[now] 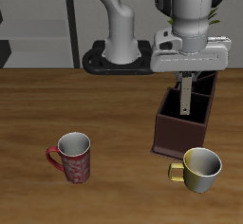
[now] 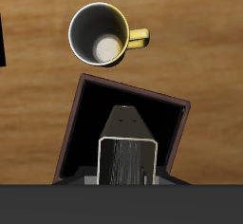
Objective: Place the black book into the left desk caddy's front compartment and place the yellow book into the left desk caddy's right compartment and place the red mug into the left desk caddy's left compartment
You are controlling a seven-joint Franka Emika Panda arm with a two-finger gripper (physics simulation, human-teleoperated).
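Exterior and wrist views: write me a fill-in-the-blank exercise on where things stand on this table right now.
1. The gripper hangs over the left desk caddy, holding a ____ book upright.
2. The red mug stands on the ____, outside the caddy.
3. The mug standing nearest the caddy is the ____ one.
4. Both mugs stand ____, mouths up.

Missing words: black; table; yellow-gold; upright
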